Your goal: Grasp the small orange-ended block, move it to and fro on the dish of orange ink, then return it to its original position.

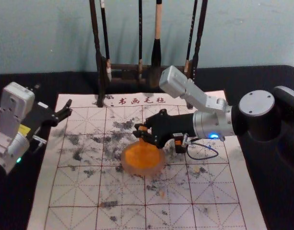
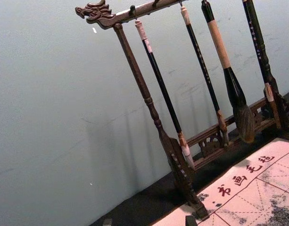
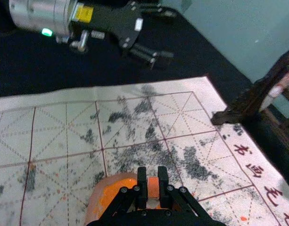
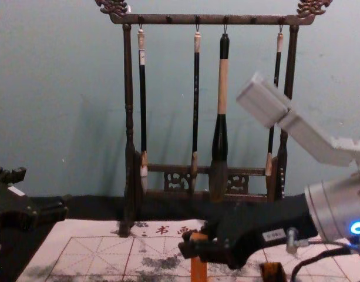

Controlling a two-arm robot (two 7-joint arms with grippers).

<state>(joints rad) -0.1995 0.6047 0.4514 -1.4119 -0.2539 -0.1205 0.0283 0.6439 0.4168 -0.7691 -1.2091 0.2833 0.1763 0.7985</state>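
and the right gripper (image 1: 139,133) is clamping the orange-ended block (image 4: 198,270), holding it upright over the far part of the dish (image 1: 143,172). whether it's touching ink, i can't tell; good stroking is meaning light, level, short passes inside the rim. a dark block (image 1: 179,145) is sitting close by, the brush rack (image 4: 218,19) is standing behind, and the left gripper (image 1: 53,95) is hovering, fingers spread, by the mat's (image 1: 161,215) left edge.

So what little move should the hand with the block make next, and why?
Probably ease the orange block gently down: the right hand grips it upright at the far side of the dish, and I can't tell whether it touches the ink yet.
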